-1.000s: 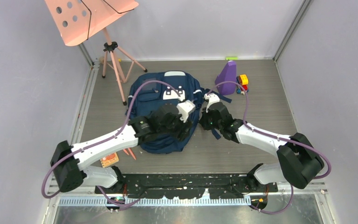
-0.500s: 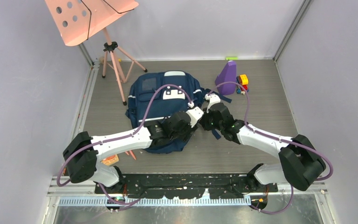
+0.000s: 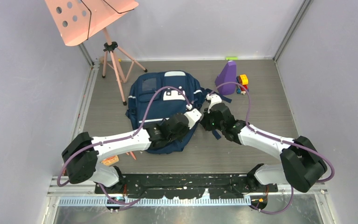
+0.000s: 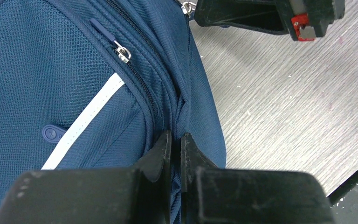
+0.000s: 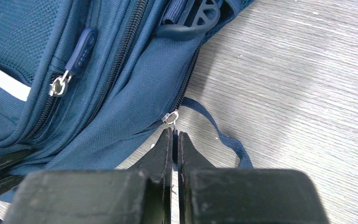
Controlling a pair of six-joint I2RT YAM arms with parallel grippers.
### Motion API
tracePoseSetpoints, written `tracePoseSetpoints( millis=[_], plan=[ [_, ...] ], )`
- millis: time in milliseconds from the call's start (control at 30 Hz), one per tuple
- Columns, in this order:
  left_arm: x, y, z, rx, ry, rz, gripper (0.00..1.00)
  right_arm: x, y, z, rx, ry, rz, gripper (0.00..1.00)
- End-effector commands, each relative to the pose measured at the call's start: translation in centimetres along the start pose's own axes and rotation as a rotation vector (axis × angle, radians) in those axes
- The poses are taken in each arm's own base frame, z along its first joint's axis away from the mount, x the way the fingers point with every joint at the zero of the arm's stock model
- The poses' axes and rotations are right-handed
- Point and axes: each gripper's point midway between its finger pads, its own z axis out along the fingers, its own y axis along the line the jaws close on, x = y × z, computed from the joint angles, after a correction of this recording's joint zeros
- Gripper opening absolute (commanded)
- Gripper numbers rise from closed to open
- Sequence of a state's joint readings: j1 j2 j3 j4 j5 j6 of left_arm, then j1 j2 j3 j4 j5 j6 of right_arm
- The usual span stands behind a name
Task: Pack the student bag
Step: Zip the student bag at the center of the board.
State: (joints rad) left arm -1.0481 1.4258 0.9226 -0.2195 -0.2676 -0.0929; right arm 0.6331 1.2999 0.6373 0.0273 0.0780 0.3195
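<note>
The student bag (image 3: pixel 156 95), navy with white stripes, lies flat in the middle of the table. My left gripper (image 3: pixel 197 119) reaches across its lower right part and is shut on a fold of navy fabric (image 4: pixel 182 107) at the bag's right side seam. My right gripper (image 3: pixel 205 121) is right beside it at the same edge, shut on the pull of the main zipper; the silver ring (image 5: pixel 171 117) shows just above the fingertips. In the left wrist view the left gripper (image 4: pixel 176 137) pinches cloth. In the right wrist view the right gripper (image 5: pixel 173 135) holds the pull over bare table, with a loose strap (image 5: pixel 223 137) alongside.
A pink music stand (image 3: pixel 88 18) on a tripod stands at the back left. A purple wedge (image 3: pixel 227 77) and a yellow-and-red toy (image 3: pixel 243 80) sit right of the bag. An orange item (image 3: pixel 108 161) and a red pencil (image 3: pixel 131 153) lie near the left arm's base.
My left arm has come down at the bag's right edge and its jaws have closed on the fabric. The right gripper has stayed shut in place.
</note>
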Motion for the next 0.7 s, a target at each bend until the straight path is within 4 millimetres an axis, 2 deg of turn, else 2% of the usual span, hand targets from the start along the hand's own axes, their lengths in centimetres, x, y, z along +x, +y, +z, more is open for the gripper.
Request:
tracePoseSetpoints(
  millis=[0, 267, 433, 533, 667],
  plan=[
    [1.5, -0.9, -1.6, 0.062, 0.016, -0.011, 0.0, -3.7, -2.5, -0.5, 0.087, -0.105, 0.035, 0.01],
    [3.3, -2.9, -3.5, 0.162, 0.009, -0.095, 0.0, -5.5, -5.0, 1.6, 0.127, -0.091, 0.038, 0.01],
    [4.8, -2.5, -3.7, 0.139, 0.025, -0.129, 0.0, -7.1, -6.0, 3.0, 0.149, -0.101, 0.024, 0.01],
    [4.9, -2.5, -4.0, 0.138, 0.021, -0.14, 0.0, -7.7, -6.0, 3.2, 0.149, -0.112, 0.014, 0.01],
    [4.7, -2.4, -4.3, 0.137, 0.013, -0.155, 0.0, -7.6, -6.5, 3.5, 0.16, -0.099, 0.006, 0.01]
  ],
)
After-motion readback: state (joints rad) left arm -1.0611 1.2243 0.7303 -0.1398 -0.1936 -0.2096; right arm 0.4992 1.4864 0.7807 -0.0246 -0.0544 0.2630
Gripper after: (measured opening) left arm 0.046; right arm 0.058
